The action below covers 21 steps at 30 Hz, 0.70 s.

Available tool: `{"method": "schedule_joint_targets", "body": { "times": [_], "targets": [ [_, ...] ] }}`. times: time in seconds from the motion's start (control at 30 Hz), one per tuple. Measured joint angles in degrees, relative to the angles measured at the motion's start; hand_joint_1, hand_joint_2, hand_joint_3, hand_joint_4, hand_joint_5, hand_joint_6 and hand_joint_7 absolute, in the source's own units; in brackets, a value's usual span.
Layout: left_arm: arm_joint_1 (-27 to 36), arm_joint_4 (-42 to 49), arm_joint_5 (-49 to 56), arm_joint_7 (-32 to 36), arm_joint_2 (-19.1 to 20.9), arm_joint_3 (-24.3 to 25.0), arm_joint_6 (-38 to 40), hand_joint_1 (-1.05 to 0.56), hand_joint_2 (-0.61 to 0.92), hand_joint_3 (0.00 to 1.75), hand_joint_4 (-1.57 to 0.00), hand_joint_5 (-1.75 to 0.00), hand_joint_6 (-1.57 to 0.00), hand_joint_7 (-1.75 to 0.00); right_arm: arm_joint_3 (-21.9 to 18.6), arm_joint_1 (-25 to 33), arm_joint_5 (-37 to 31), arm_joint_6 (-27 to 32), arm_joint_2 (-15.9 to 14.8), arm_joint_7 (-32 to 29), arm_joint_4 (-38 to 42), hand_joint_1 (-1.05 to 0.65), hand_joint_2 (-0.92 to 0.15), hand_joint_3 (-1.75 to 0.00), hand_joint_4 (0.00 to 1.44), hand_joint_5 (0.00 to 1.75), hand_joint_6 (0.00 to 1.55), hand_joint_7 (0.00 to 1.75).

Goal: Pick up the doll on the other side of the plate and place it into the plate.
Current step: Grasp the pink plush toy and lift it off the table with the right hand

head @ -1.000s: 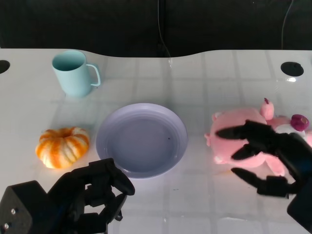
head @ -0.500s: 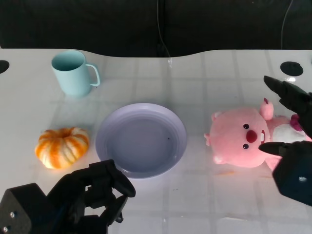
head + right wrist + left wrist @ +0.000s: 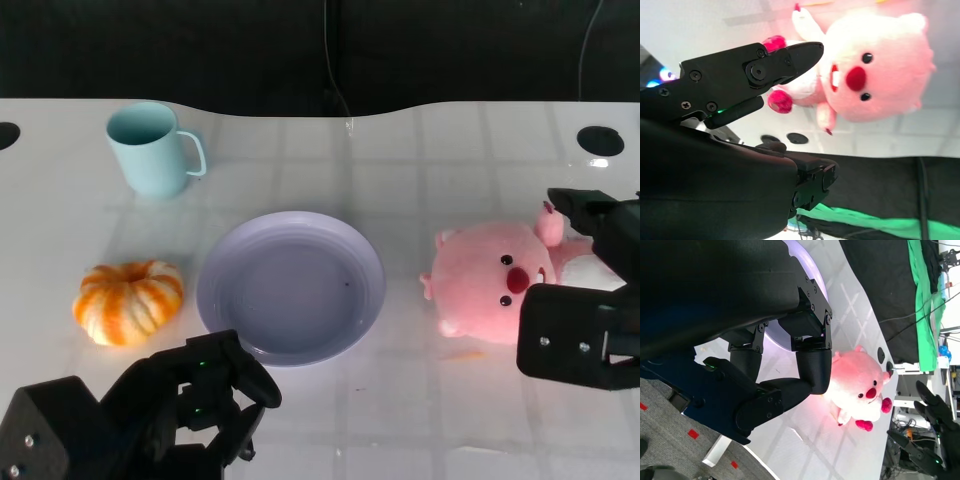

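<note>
We see the pink doll [image 3: 492, 283] lying on the white table [image 3: 400, 160], to the right of the lavender plate [image 3: 291, 286] and apart from its rim. Its face with the red nose is turned up toward the head camera, and its magenta-tipped feet point toward the table's right edge. The plate holds nothing.

Our right hand [image 3: 592, 290] sits at the doll's right side. In the head view its black shell covers the doll's lower body, and one finger reaches over just beyond the doll's arm. In the right wrist view the fingers [image 3: 790, 60] stretch out straight above the doll's belly and feet, with white table showing between them and the plush, so we judge the hand open and holding nothing, though we cannot be sure whether a hidden finger brushes the doll's far side. The left wrist view shows the same doll [image 3: 860, 390] on the table beyond the plate, with the right hand's spread fingers at the far edge of that picture.

Our left hand [image 3: 200, 395] rests low at the near left of the table, just in front of the plate's near rim. Its fingers [image 3: 810, 365] are curled inward on nothing.

To the left of the plate lies an orange-and-white pumpkin [image 3: 128, 301], and farther back on the left stands a light blue mug [image 3: 152, 150], upright, its handle turned toward the right.
</note>
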Motion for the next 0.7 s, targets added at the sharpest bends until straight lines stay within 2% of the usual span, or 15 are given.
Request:
{"method": "schedule_joint_targets", "body": {
  "times": [0.4, 0.7],
  "targets": [
    [0.1, -0.2, 0.1, 0.0, 0.0, -0.1, 0.0, -0.32, 0.63, 0.97, -0.61, -1.73, -0.7, -1.33, 3.3, -1.9, -1.6, -2.7, 0.5, -1.3, 10.7, -0.71, -0.88, -0.01, 0.0, 0.3, 0.12, 0.03],
    [0.2, -0.5, 0.1, 0.0, 0.0, -0.1, 0.0, -0.32, 0.63, 0.97, -0.62, -1.74, -0.7, -1.34, 4.7, -5.9, -1.6, -4.2, 2.7, -3.5, 20.0, -0.71, -0.89, -0.01, 0.01, 0.28, 0.13, 0.02]
  ]
}}
